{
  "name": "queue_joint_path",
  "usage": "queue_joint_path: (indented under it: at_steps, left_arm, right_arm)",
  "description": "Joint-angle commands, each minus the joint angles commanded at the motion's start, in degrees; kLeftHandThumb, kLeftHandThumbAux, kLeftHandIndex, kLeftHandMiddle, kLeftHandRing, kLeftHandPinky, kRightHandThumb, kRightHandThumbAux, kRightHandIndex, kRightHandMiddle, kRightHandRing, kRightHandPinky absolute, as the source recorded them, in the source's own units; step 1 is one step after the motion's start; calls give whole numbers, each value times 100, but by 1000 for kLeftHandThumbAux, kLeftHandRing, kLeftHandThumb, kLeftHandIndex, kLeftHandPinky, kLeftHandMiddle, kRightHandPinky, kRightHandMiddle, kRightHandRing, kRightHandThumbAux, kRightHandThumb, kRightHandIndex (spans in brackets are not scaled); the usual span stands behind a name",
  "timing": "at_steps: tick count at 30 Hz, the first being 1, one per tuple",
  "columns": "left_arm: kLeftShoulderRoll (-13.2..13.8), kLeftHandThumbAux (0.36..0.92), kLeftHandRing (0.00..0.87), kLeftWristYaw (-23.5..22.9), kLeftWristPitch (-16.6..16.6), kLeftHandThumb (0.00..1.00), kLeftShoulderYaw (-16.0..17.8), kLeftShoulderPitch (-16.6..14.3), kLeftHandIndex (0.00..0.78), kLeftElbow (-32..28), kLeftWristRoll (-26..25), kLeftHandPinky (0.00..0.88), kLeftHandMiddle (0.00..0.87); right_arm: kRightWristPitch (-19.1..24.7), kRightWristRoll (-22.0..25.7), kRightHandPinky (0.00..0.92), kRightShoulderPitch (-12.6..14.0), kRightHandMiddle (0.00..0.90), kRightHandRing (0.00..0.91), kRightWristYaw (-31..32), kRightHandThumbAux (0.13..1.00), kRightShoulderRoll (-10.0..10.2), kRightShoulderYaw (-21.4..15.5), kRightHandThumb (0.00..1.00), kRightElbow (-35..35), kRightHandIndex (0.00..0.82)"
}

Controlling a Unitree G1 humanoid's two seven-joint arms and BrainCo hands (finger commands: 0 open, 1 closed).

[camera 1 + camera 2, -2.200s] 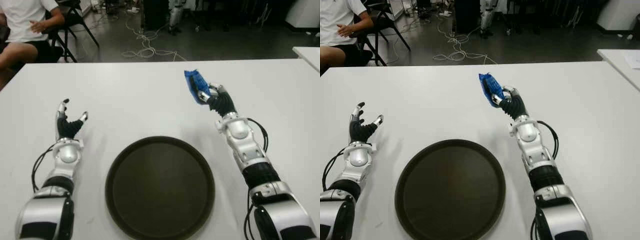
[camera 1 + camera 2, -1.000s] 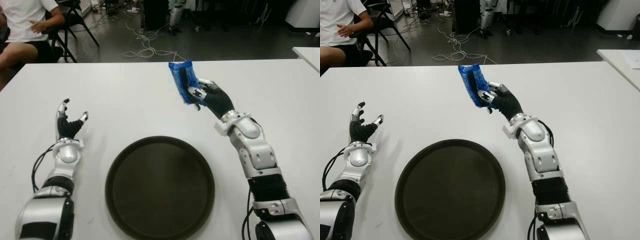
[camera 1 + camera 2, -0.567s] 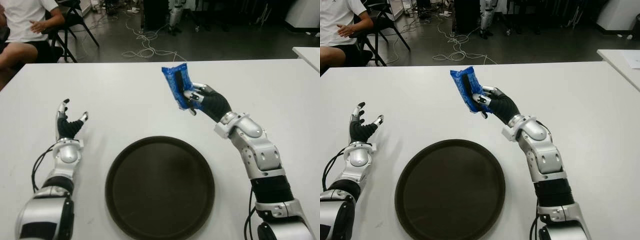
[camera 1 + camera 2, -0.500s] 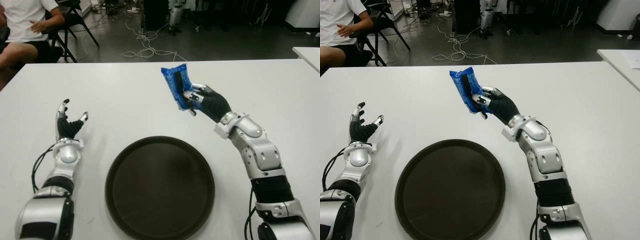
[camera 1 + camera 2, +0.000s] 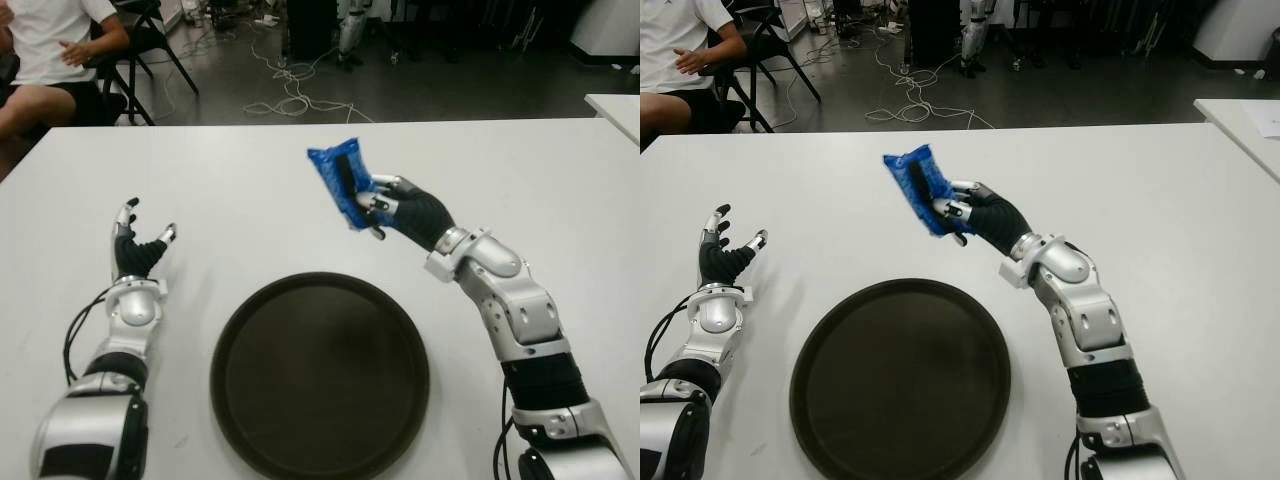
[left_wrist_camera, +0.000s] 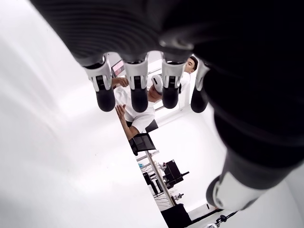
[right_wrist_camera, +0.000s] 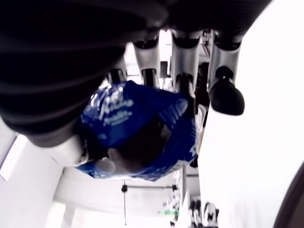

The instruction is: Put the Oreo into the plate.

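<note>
Eye views first: the blue Oreo pack (image 5: 341,184) is gripped in the right hand (image 5: 400,207), with the fingers (image 5: 374,205) curled around its lower half. It's held up off the white worktop (image 5: 240,180), tilted, just beyond the far rim of the plate (image 5: 318,375) and not over it. The plate is a round dark one, sitting near the front edge between the two arms, with nothing on it. Bare worktop is seen all around the pack, and nothing stands between it and the plate.

The left hand (image 5: 133,248) is seen out to the left of the plate, well apart from it, fingers spread upward and nothing held. Past the far edge a seated person (image 5: 52,55) is seen at the left corner, with chairs and loose cables (image 5: 290,88) on the floor. A second white table (image 5: 615,105) peeks in at the right.

Left wrist view: four fingers (image 6: 134,84) are shown straight and apart, with nothing between them, and the person is seen in the background.

Right wrist view: the pack (image 7: 137,130) is shown clamped between thumb and curled fingers (image 7: 183,66), with the wrapper crumpled.
</note>
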Motion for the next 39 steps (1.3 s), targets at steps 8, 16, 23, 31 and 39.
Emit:
queue_joint_path:
  at_steps: [8,16,23,31,39]
  left_arm:
    - [-6,750,55,44,-23,0,-19,8,59,-14,25,34,82]
    - [-11,740,56,3,-5,0,-8,4,60,-16,4,35,82]
    - [-12,748,49,23,3,0,-16,10,53,-29,15,26,72]
    - [-24,750,52,-9,6,0,14,6,57,-38,-27,32,76]
    - [-12,753,57,-34,-4,0,21,15,59,-36,-28,36,81]
  right_arm:
    - [-99,135,797,1,802,808,572,715,-188,76,708,-116,442]
    - [-493,241,806,-43,813,818,1169,716,-354,132,705,-78,441]
    - [-990,152,807,-40,824,826,1538,719,-458,228,701,-22,440]
    - [-1476,235,803,-11,827,827,1931,721,-473,272,697,133,440]
    - [-1489,341,823,63,834,837,2134,720,-495,286,700,34,440]
